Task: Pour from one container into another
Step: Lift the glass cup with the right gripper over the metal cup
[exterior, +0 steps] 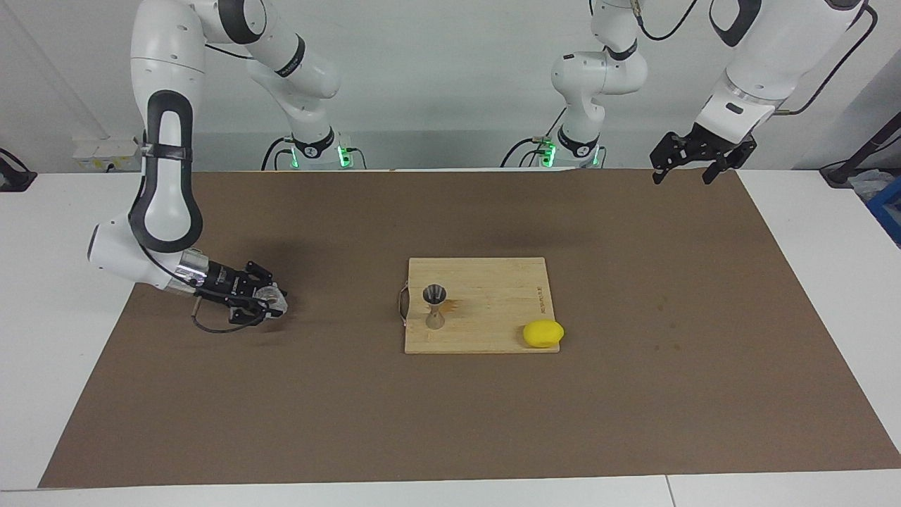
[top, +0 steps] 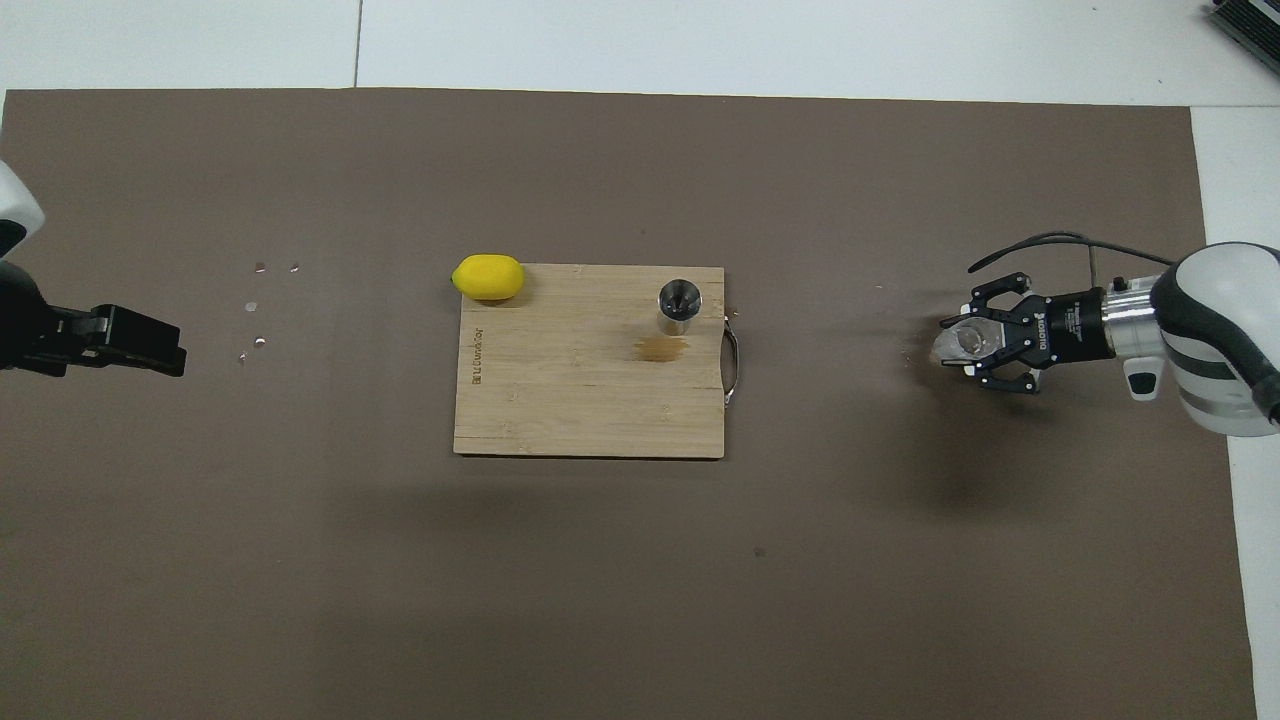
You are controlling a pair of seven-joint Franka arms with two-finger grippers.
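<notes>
The clear glass tumbler [exterior: 276, 301] [top: 960, 340] stands on the brown mat toward the right arm's end of the table. My right gripper [exterior: 266, 299] [top: 968, 345] is low at the mat, its fingers against the tumbler's two sides. The silvery hourglass jigger [exterior: 434, 307] [top: 680, 304] stands upright on a wooden cutting board [exterior: 493, 289] [top: 580, 400] at mid table, well apart from the tumbler. My left gripper [exterior: 683, 176] [top: 150, 342] waits open and empty, up in the air over the mat's left-arm end.
A yellow lemon [exterior: 543, 334] [top: 488, 277] lies on the board's corner farthest from the robots, toward the left arm's end. A wet stain [top: 662, 347] marks the board beside the jigger. A metal handle [top: 732, 355] is on the board's edge. Small droplets [top: 258, 300] dot the mat.
</notes>
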